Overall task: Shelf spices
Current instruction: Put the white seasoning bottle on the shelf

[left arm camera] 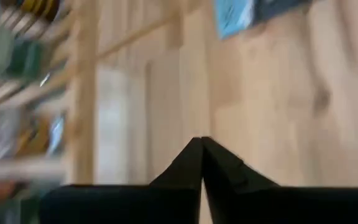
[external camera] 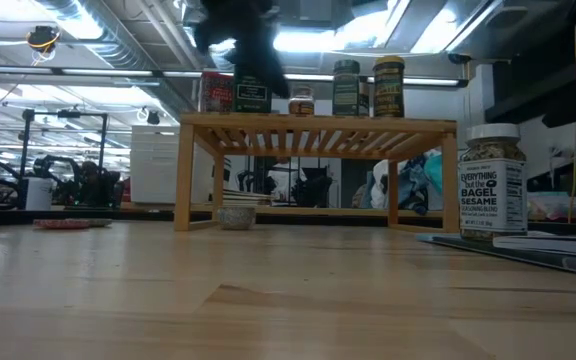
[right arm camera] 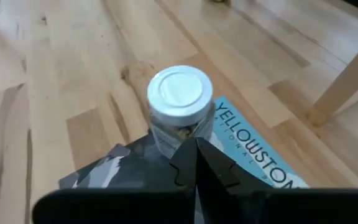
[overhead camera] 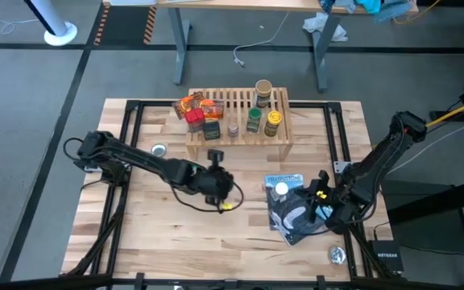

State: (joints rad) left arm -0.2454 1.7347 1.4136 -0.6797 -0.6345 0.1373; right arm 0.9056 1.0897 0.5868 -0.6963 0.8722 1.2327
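The shelf (overhead camera: pixel 236 133) stands at the table's far middle on its short legs (external camera: pixel 183 180). On its slats rest orange packets (overhead camera: pixel 192 105), a red-capped jar (overhead camera: pixel 193 121), a dark tin (overhead camera: pixel 212 130) and green- (overhead camera: pixel 254 119), yellow- (overhead camera: pixel 273 122) and tan-capped (overhead camera: pixel 263 89) jars. A white-capped jar (right arm camera: pixel 180 102) stands upright on blue-and-black booklets (overhead camera: pixel 290 211). My right gripper (right arm camera: pixel 196 144) is shut, with its tips at the jar's near-right side. My left gripper (left arm camera: pixel 201 142) is shut on nothing, raised over the table's middle (overhead camera: pixel 230 185).
A silver disc (overhead camera: pixel 159 150) lies left of the shelf, and another (overhead camera: pixel 337 255) lies near the front right corner. Bare wood tabletop (overhead camera: pixel 176 234) spreads across the near left. Black frame rails (overhead camera: pixel 127 121) run along the table's sides.
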